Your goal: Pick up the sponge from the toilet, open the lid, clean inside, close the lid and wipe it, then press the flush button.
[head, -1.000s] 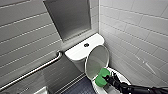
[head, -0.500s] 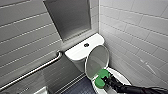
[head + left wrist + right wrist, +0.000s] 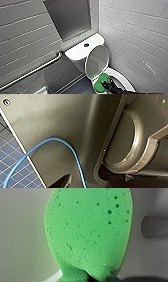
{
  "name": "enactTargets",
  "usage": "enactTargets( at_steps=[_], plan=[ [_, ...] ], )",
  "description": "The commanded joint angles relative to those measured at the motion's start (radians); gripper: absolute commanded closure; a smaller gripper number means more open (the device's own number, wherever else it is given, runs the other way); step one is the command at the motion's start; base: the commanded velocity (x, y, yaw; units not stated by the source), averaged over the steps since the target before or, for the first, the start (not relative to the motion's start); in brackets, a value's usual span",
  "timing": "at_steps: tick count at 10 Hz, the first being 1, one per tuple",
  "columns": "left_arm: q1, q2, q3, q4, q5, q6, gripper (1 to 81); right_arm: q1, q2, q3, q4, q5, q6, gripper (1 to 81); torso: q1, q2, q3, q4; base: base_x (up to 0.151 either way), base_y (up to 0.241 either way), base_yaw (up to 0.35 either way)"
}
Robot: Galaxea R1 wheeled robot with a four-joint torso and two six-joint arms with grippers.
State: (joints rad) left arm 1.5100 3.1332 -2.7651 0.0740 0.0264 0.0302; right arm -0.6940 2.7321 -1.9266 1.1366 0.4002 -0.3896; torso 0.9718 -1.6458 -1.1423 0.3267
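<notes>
The right gripper (image 3: 105,84) comes in from the near right on a dark arm and is closed narrowly on the near edge of the sponge (image 3: 99,82). Its grip is a pinch, with most of the bright green pad standing free beyond it. In the right wrist view the sponge (image 3: 87,230) shows its pitted face broadside against white glazed ceramic. Whether it touches that surface cannot be told.

The sponge hangs over the near left part of the open bowl of the toilet (image 3: 123,78), just near of the lid (image 3: 98,59). The lid is raised and leans back toward the tank, its greyish hollow underside facing the robot. The flush button (image 3: 86,45) sits dark at the centre of the tank top, well apart from the gripper. A metal grab bar (image 3: 32,71) slants along the left wall above dark blue floor tiles (image 3: 77,88).
</notes>
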Motion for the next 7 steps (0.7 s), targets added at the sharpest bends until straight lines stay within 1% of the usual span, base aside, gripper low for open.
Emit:
enactTargets(
  at_steps=[1, 2, 5, 7],
  plan=[
    [0.016, -0.010, -0.004, -0.005, 0.087, 0.008, 1.0, -0.043, -0.100, 0.282, -0.120, -0.012, -0.035, 81.1, 0.000, 0.000, 0.000, 0.000, 0.000, 0.000, 0.000],
    [0.016, -0.008, -0.004, -0.002, 0.087, 0.008, 1.0, -0.068, -0.139, 0.319, -0.120, -0.001, -0.048, 81.1, 0.000, 0.000, 0.000, 0.000, 0.000, 0.000, 0.000],
    [0.016, -0.005, -0.004, 0.001, 0.087, 0.008, 1.0, -0.167, -0.231, 0.341, -0.129, 0.006, -0.046, 81.1, 0.000, 0.000, 0.000, 0.000, 0.000, 0.000, 0.000],
    [0.016, -0.004, -0.004, 0.003, 0.087, 0.008, 1.0, -0.212, -0.313, 0.380, -0.139, 0.017, -0.048, 81.1, 0.000, 0.000, 0.000, 0.000, 0.000, 0.000, 0.000]
  ],
)
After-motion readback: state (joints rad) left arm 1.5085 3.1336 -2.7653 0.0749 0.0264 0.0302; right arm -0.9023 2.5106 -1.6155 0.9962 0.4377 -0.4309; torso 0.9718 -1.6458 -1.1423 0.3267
